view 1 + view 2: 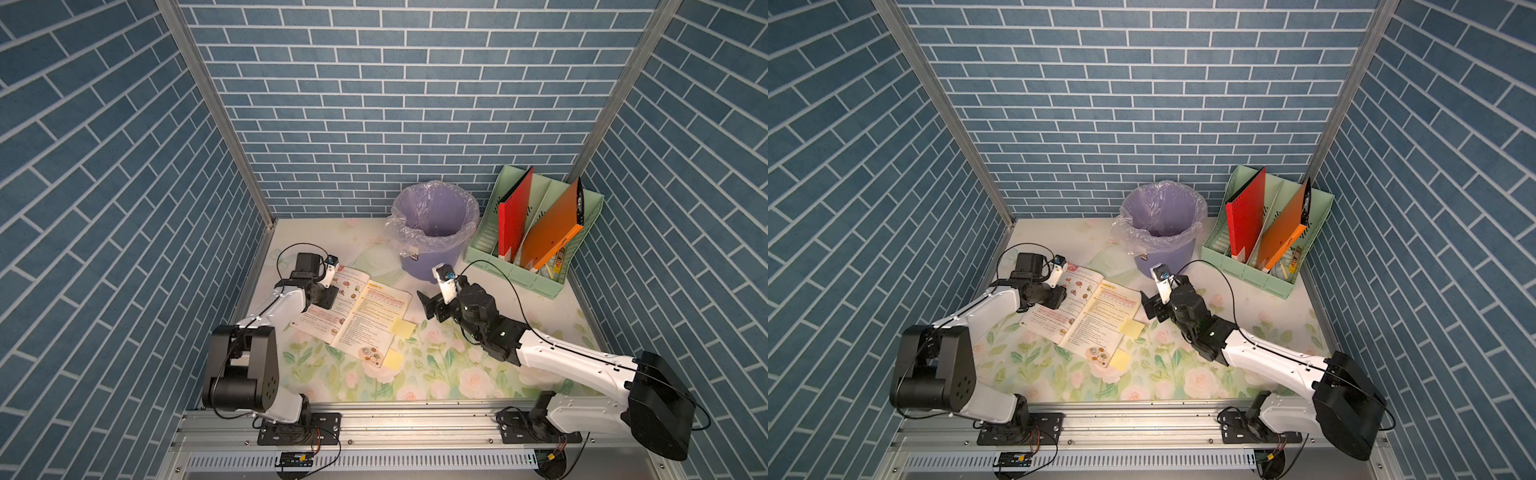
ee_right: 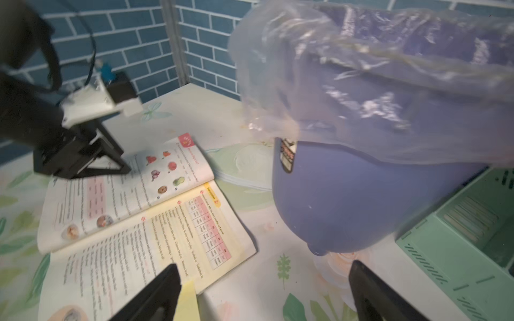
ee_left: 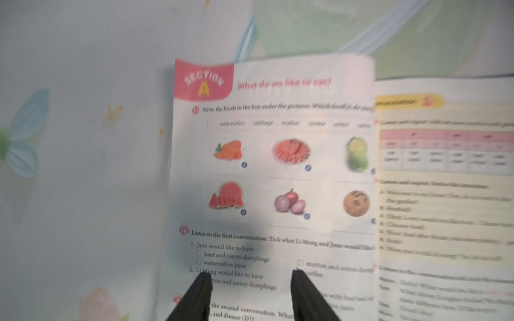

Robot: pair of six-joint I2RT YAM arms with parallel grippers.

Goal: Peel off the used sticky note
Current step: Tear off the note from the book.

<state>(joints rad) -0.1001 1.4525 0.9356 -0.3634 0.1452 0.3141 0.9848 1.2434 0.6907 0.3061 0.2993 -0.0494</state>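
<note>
An open textbook (image 1: 365, 320) lies on the flowered table. Two yellow sticky notes jut from the edge of its right page in both top views, the farther sticky note (image 1: 403, 328) and the nearer sticky note (image 1: 392, 359). My left gripper (image 1: 328, 297) is low over the left page, open, with its tips (image 3: 250, 275) above the printed text and nothing between them. My right gripper (image 1: 430, 307) hovers just right of the book, wide open and empty. In the right wrist view a sticky note (image 2: 189, 303) shows beside one of the right gripper's fingers (image 2: 167, 280).
A purple bin (image 1: 436, 232) with a clear liner stands behind the right gripper. A green file organiser (image 1: 536, 249) with red and orange folders fills the back right corner. A pale green patch of the table's pattern (image 1: 376, 259) lies behind the textbook. Blue brick walls close in three sides.
</note>
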